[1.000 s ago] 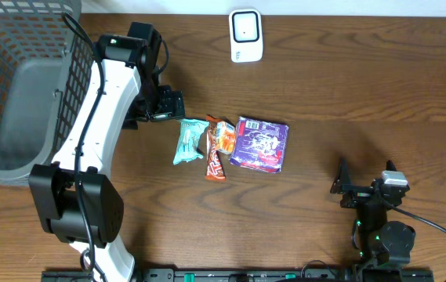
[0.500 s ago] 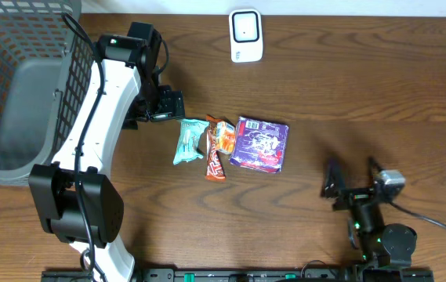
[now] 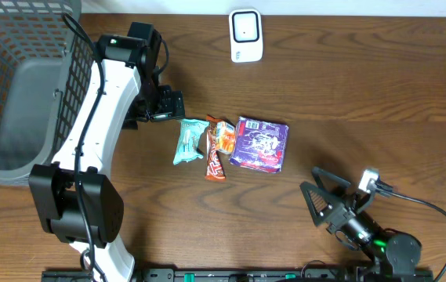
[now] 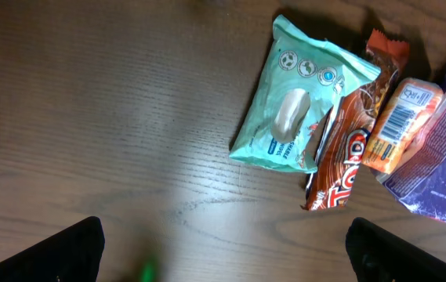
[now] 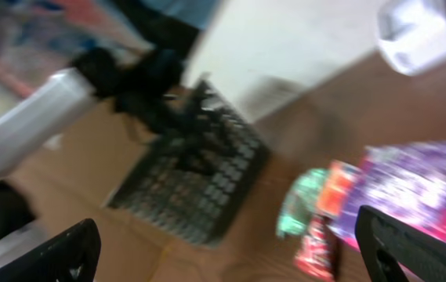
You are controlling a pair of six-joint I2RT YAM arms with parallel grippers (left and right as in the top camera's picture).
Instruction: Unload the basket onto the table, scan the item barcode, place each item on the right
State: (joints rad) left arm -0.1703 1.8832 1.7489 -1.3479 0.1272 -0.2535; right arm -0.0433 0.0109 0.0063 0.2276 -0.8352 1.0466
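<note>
As the task stands: no item is gripped or lifted, and nothing is presented to the scanner [image 3: 246, 35]. Picking, showing a barcode and scanning are all judged to be left.
Items: four snack packets are laid in a close row at the middle of the table [image 3: 364, 94]. From left to right they are a mint-green packet [image 3: 189, 141], a brown chocolate bar [image 3: 215, 162], an orange packet [image 3: 224, 135] and a purple packet [image 3: 260, 144].
Barcode: one is seen face-up on the orange packet in the left wrist view. Another can be made out on the purple packet.
Left gripper [image 3: 168, 105]: the jaws are spread wide with nothing between them. It is poised just left of the mint-green packet, apart from it.
Right gripper [image 3: 319, 196]: the jaws are gaping and empty. It is tilted at the near right, well apart from the packets, and its camera view is blurred.
Scanner: a small white unit is set at the far edge, well apart from the packets, with bare wood between.
Basket [image 3: 19, 86]: a dark wire basket is placed at the far left, beside the left arm.
In the way: the packets overlap at their edges, so lifting one cleanly is judged awkward.
</note>
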